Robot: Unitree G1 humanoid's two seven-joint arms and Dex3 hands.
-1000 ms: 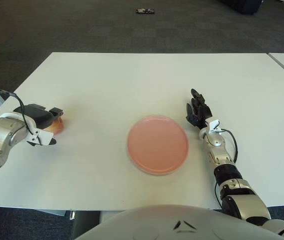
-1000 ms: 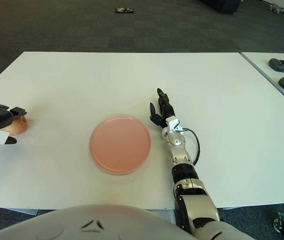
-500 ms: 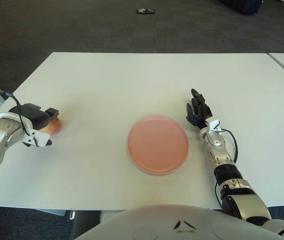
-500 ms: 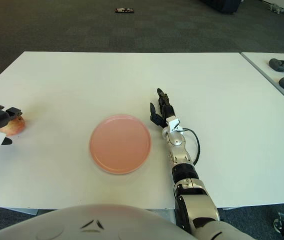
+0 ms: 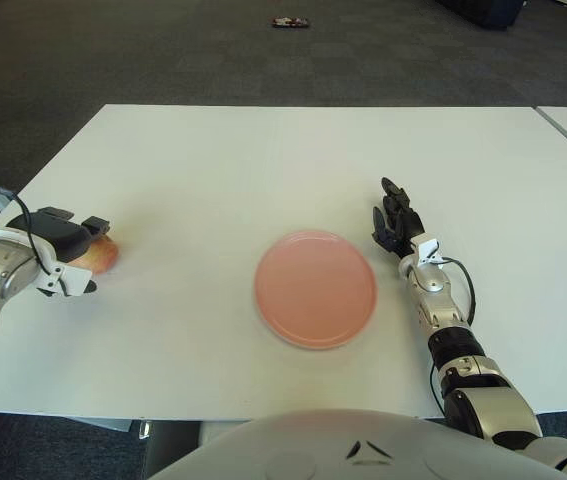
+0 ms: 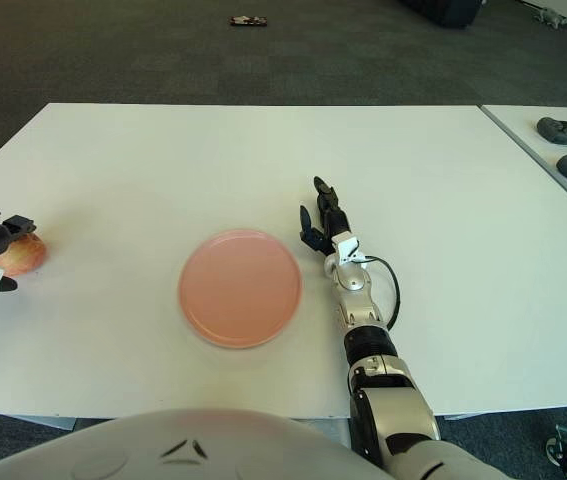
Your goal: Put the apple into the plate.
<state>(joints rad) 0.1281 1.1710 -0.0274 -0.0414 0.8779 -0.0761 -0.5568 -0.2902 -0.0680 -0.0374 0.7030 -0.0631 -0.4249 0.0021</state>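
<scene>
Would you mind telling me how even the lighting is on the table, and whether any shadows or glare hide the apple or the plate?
Left eye view: soft, even light on the white table, no glare; the plate casts a faint shadow at its near rim; the left hand partly covers the apple. Right eye view: the same evenness; the right hand shows right of the plate.

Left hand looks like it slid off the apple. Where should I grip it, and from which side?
Grip the apple across its round middle, coming from its left, where the left hand sits with dark fingers over its top and nothing closed on it. The plate side is bare table. The right hand shows right of the plate.
</scene>
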